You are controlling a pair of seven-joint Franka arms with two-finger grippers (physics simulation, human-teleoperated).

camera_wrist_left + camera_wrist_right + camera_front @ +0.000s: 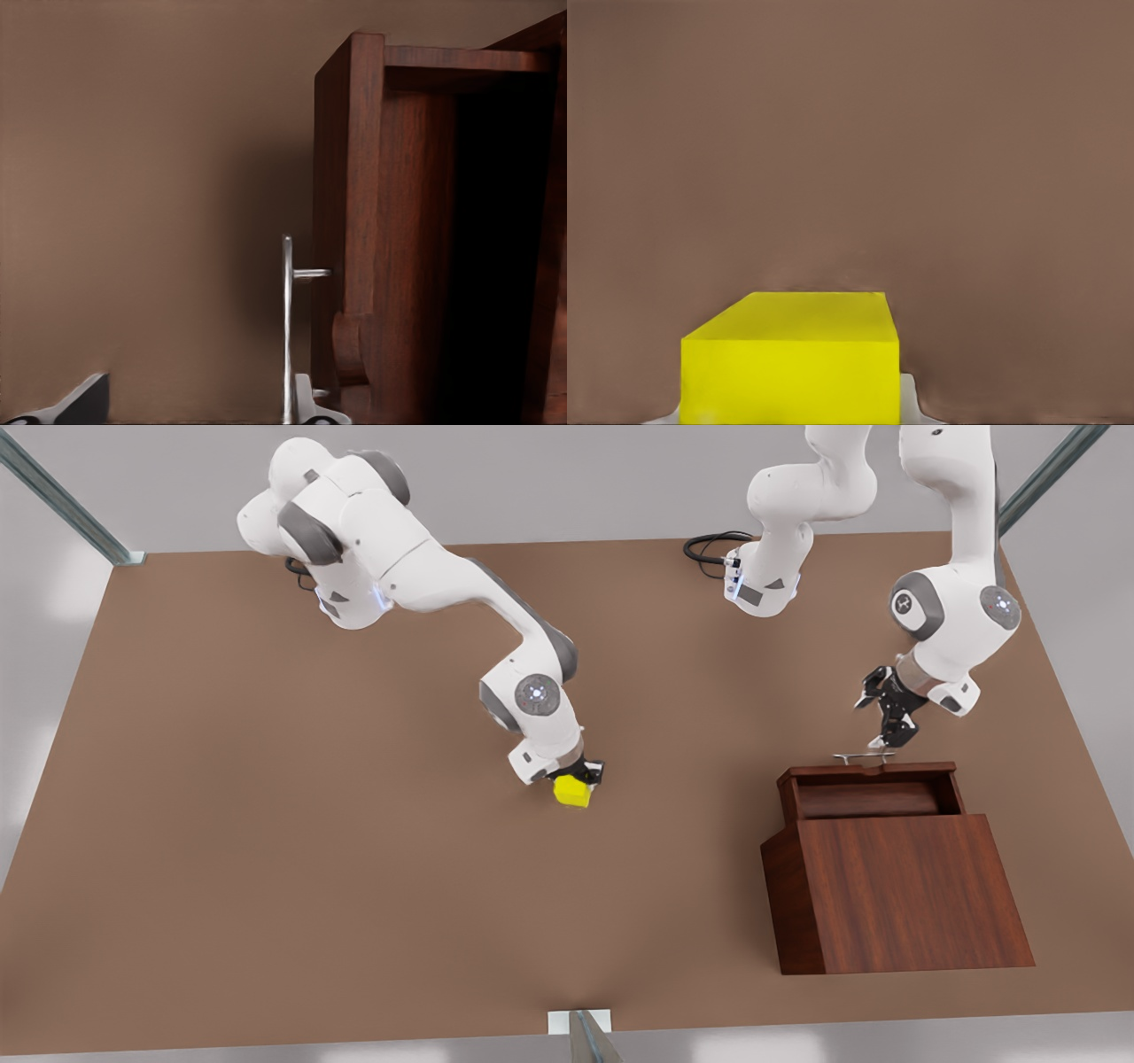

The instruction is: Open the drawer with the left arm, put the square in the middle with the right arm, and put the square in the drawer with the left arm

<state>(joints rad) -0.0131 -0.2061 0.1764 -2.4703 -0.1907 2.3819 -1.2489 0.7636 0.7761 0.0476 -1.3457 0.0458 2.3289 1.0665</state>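
The square point(572, 791) is a small bright yellow cube, held in my right gripper point(580, 775) low over the middle of the brown tabletop point(354, 824). In the right wrist view the square point(793, 363) sits close between the fingers. The drawer point(873, 799) stands pulled out of the dark reddish-brown cabinet point(895, 895) on the front view's right. My left gripper point(883, 726) hovers open just behind the drawer's silver bar handle point(859, 758). In the left wrist view the handle point(286, 328) lies between the spread fingertips point(310, 407), close to one of them.
A black cable point(709, 545) lies by an arm base at the table's far edge. Metal frame posts stand at the far corners, and a bracket point(580, 1023) at the near edge. Bare tabletop stretches across the front view's left half.
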